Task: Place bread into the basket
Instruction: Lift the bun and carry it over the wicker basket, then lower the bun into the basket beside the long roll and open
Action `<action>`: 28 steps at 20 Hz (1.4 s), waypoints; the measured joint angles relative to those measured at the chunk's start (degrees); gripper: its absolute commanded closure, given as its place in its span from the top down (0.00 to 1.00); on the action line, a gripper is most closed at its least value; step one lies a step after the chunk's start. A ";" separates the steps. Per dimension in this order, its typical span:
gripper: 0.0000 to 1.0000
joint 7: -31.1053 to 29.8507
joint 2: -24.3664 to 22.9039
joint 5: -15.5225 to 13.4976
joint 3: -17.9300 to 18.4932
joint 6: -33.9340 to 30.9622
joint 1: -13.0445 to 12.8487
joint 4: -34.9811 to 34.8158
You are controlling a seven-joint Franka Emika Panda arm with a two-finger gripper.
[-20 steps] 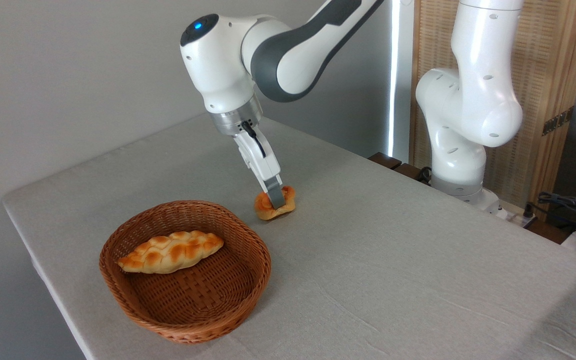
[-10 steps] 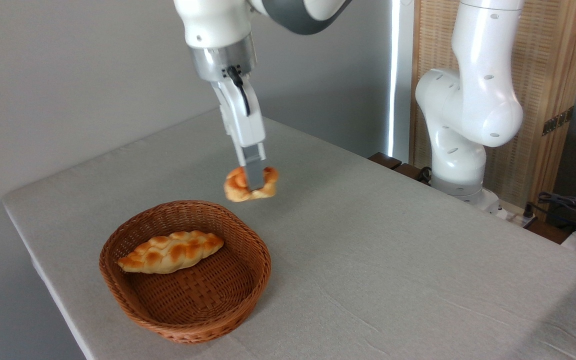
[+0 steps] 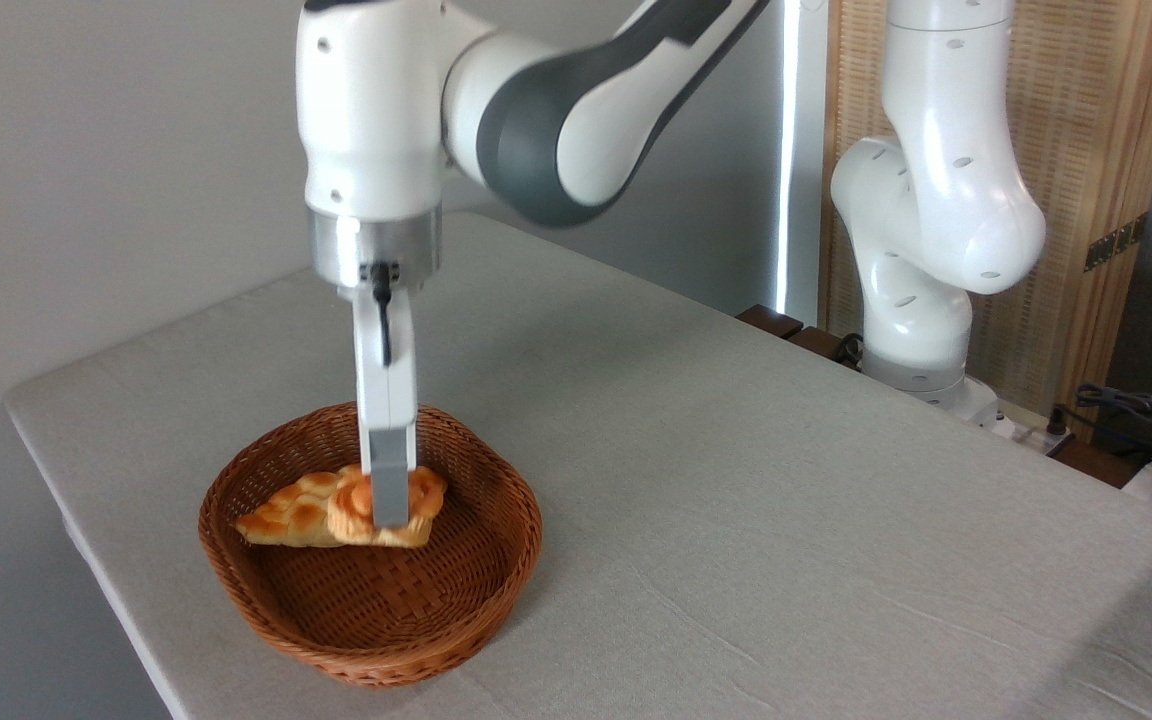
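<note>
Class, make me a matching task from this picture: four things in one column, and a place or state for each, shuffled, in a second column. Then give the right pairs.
Things:
1. bun
2. braided loaf
3. basket
4. gripper

Places or states:
A. stands on the grey table, near its left end
B. lies inside the basket, partly hidden behind the bun
C. shut, pointing straight down into the basket
D. held between the fingers, over the basket's inside

Pairs: 1-D, 2-B, 3-A, 4-C
</note>
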 measured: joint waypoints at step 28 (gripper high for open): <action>1.00 -12.61 -3.29 -2.69 1.58 -1.74 0.66 1.47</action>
